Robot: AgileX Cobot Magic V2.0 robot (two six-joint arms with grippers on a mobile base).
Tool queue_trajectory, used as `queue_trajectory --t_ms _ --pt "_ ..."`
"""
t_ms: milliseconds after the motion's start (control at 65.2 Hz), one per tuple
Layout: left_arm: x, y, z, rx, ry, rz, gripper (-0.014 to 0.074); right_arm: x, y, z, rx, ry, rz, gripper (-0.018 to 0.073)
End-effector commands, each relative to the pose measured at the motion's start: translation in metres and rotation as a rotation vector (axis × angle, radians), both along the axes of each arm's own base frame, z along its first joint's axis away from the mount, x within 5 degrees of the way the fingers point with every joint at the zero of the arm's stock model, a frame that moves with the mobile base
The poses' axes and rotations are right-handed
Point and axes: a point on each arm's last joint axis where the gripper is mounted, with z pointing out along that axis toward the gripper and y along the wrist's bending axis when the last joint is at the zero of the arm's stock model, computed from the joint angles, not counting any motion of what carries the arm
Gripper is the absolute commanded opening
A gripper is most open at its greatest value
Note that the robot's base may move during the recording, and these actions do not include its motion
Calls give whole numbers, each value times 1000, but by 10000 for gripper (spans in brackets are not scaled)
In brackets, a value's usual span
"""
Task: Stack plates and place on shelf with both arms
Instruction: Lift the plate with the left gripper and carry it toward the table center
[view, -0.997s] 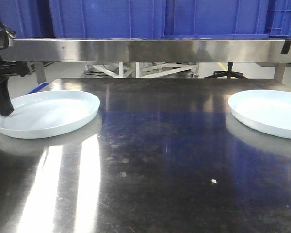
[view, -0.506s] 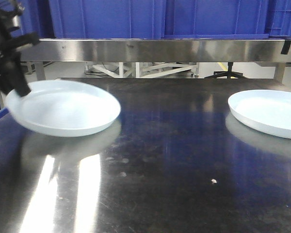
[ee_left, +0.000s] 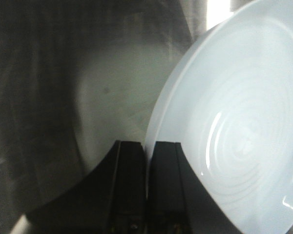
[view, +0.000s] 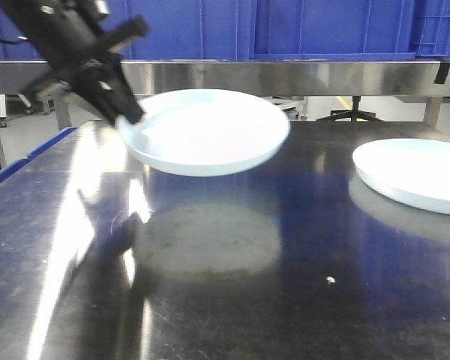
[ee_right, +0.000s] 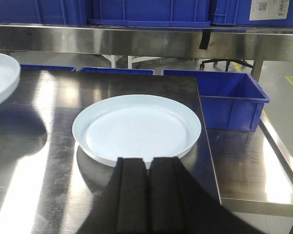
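Right hand (ee_right: 147, 163): clenched, empty, just short of the resting plate (ee_right: 136, 129), which sits on the table (view: 300, 300) at 3 o'clock. Left hand (view: 126, 114): grasping the rim of the lifted plate (view: 206, 131), clear of the table at 11 o'clock. Step judged: stacking, plate 1 of 2 airborne. Next move calls for carrying it toward 3 o'clock and lowering it level.

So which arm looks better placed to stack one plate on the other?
The left, probably. The left fingers pinch the rim of the raised plate, held clear above the table. The right fingers are shut on nothing, near the other plate, which lies flat.
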Motion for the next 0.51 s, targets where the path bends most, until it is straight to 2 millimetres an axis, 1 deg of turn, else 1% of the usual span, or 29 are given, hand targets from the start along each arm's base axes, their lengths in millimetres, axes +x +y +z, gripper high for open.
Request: queue_trajectory --t_ms 0,92,215,291,368,414,445,491 --pt "0 -14 23 -75 -74 38 82 -1 0 10 -10 -108 -5 49" --pt "2 -25 11 -80 -42 62 82 -1 0 10 -10 -108 -5 49" --pt "3 -29 7 -67 -49 59 96 -1 0 10 -10 -108 -5 49" --pt "1 -28 6 -51 -35 42 176 -1 0 10 -10 -108 -5 49" --pt "-1 -27 4 -27 -24 22 317 -1 0 10 -10 -108 -5 49" --pt "-2 -26 4 -16 -18 13 383 -1 0 10 -10 -108 -5 49" --pt "-4 -26 5 -10 -14 4 414 -1 0 10 -10 -108 -5 49" --pt "-5 -26 5 -3 -6 -6 422 -1 0 10 -10 -108 -5 49"
